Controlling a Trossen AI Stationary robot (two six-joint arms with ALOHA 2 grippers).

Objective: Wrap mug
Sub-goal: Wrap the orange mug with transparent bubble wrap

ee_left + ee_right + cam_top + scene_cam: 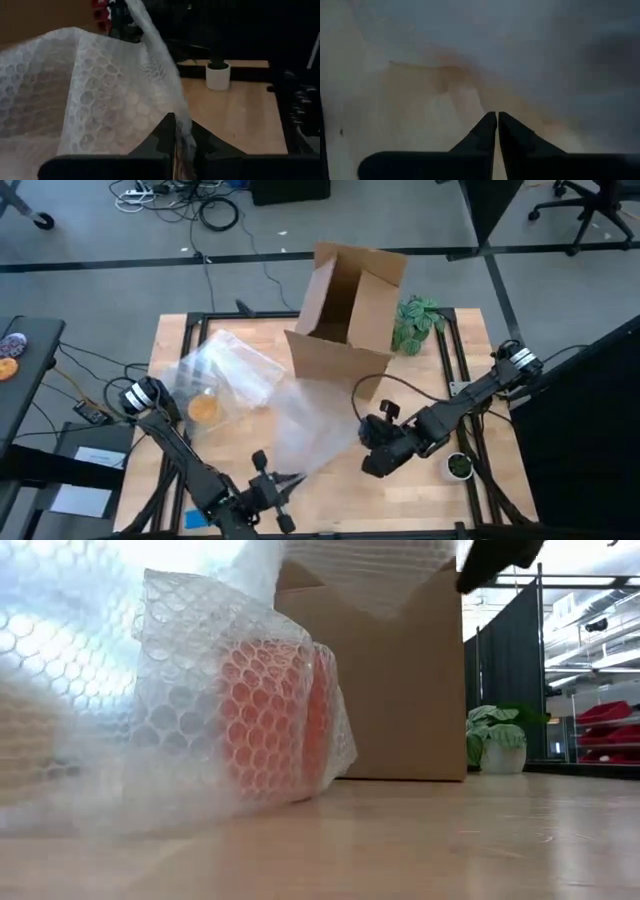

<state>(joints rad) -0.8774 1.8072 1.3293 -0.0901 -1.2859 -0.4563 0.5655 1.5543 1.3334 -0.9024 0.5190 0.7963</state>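
No brand, label or writing is readable in any view.

High view: the mug (204,409) sits left of centre on the wooden table (330,500), a small orange round shape seen through clear bubble wrap (300,425) that spreads from it toward the frame's middle. My left gripper (280,485) is at lower centre, pinching the wrap's near edge. My right gripper (372,450) is right of centre at the wrap's other edge. An open cardboard box (345,315) stands at upper centre, with a green plant (415,325) beside it on the right, and a small green round object with a white rim (459,465) lies at lower right.

Low view: the mug (275,720) fills left of centre, bright orange and rounded, its surface broken up by the bubbles covering it; the box (400,690) stands behind.

Left wrist view: my fingers are closed on a fold of wrap (100,100) at bottom centre.

Right wrist view: my fingertips (487,131) are nearly touching; I cannot tell whether wrap is between them.
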